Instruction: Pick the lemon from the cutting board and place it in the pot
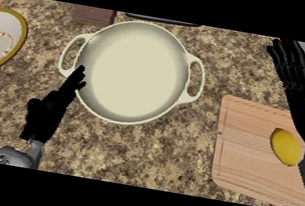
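**Still at the start: lemon not yet picked**

So far nothing of the task is done, as I judge it. My right hand (pixel 296 66) is spread, fingers straight, and holds nothing. The lemon (pixel 285 146) lies on the cutting board (pixel 251 157), below my right hand and just beside my right forearm. The pot (pixel 132 71) stands to the left of this hand, and nothing is inside it. My left hand (pixel 51 108) rests with relaxed fingers, its fingertips at the pot's rim. What is left: to grasp the lemon, lift it, carry it to the pot and release it there.
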Robot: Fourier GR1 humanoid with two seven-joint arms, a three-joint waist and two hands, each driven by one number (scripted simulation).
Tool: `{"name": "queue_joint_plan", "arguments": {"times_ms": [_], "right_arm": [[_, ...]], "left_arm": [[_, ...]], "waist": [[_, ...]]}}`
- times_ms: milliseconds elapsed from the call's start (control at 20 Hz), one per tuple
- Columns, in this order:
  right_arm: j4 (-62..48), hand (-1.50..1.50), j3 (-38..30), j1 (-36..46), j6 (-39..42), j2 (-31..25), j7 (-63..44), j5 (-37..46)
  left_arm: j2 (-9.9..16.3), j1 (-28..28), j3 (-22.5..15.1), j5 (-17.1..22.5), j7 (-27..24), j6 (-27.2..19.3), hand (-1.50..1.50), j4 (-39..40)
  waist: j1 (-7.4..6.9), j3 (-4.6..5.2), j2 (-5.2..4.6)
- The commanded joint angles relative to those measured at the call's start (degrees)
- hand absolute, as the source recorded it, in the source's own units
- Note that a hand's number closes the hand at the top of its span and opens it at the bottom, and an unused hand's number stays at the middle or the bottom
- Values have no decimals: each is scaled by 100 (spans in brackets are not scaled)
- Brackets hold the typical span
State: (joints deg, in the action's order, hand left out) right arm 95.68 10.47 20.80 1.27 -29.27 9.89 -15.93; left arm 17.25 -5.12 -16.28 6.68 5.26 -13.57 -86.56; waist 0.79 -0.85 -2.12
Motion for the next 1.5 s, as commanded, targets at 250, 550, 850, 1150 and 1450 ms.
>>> {"name": "queue_joint_plan", "arguments": {"times_ms": [250,550,850,1150,1450], "right_arm": [[-953,-150,410,-674,2539,-36,-405,-2082],[-1248,-150,-866,-1548,1430,-1101,2792,483],[-1683,-150,-1637,-1875,1984,-2306,3708,977],[-1493,-150,-2074,-2073,2438,-3603,3464,1330],[-641,-150,-1751,-2164,2632,-3991,2329,1708]], "left_arm": [[-225,-414,470,436,312,-146,0,-483],[-11,-184,752,753,794,-54,0,-702],[-165,-273,642,655,1026,-147,0,-844],[-20,-54,722,748,1121,46,0,-1209],[-196,-61,739,668,1074,8,0,-1063]], "waist": [[-279,62,145],[51,57,220],[13,79,221],[-19,87,240],[-50,92,226]]}}
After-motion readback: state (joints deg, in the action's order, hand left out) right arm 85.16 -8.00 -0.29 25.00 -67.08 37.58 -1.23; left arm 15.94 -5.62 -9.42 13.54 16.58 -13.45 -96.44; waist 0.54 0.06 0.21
